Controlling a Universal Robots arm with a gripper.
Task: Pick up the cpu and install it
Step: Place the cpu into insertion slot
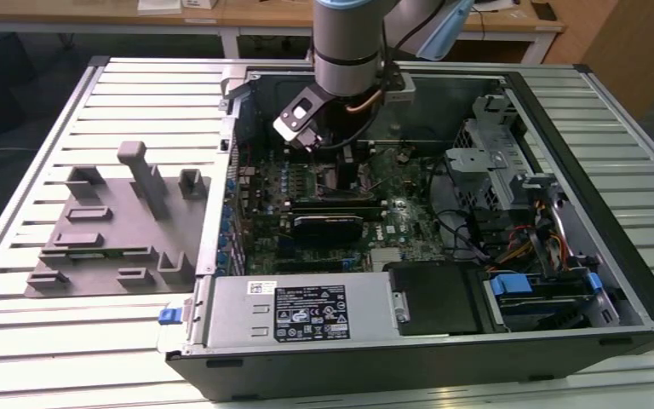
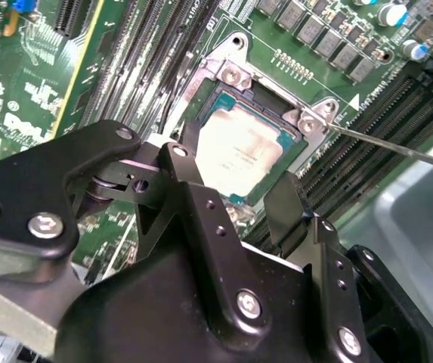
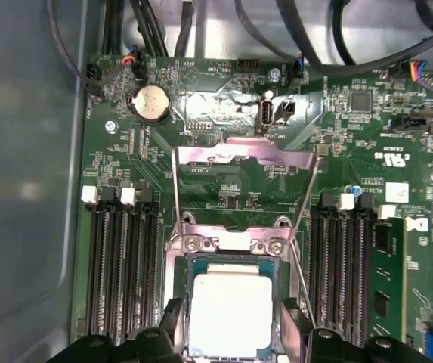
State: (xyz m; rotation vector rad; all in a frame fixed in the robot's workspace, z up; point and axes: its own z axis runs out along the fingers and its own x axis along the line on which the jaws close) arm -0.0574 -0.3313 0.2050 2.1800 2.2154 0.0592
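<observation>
You have the cpu [image 3: 231,306] lying flat in the socket [image 3: 231,244] — the placing looks done. The gripper [image 2: 235,178] hovers just above the socket, fingers spread to either side of the cpu and seemingly clear of it. The socket's metal plate [image 3: 239,162] is folded back — not yet clamped.

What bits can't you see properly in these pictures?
Socket, first wrist view: one side runs off the picture's edge.
cpu, second wrist view: the gripper covers one corner.
Arm, exterior view: it blocks the spot where the cpu sits.
Label, exterior view: print too small to read.
</observation>
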